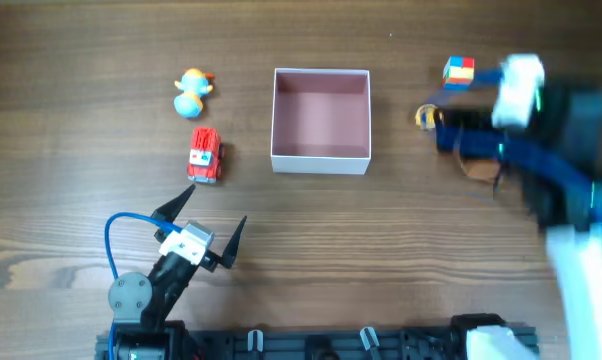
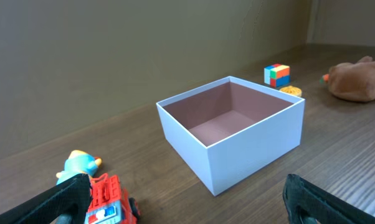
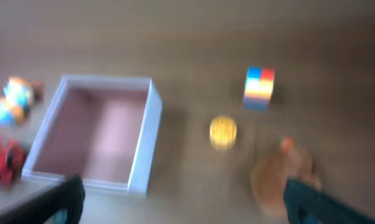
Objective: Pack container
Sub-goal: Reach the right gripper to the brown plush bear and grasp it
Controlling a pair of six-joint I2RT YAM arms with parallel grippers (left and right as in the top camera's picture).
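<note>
Duck (image 1: pixel 191 93) and truck (image 1: pixel 205 155) lie left of the container (image 1: pixel 319 160). Cube (image 1: pixel 458 72), yellow disc (image 1: pixel 424 116) and brown plush (image 2: pixel 356 79) lie toward the right edge of the bench (image 1: pixel 81 300). The container, white outside and pink inside, sits open-topped near the middle of the far edge. Left pincer (image 1: pixel 216 206) and right pincer (image 3: pixel 182 186) both gape wide.

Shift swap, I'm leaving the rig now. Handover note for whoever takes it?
Left gripper: jaws open, empty, just short of the red truck.
Right gripper: jaws open, empty, by the brown plush; its views are blurred.
Container: mid-table, nothing inside.
Outside it: duck and truck on the left arm's side; colour cube, yellow piece and plush on the right arm's side.
Done: nothing packed.
Left: all five items.
</note>
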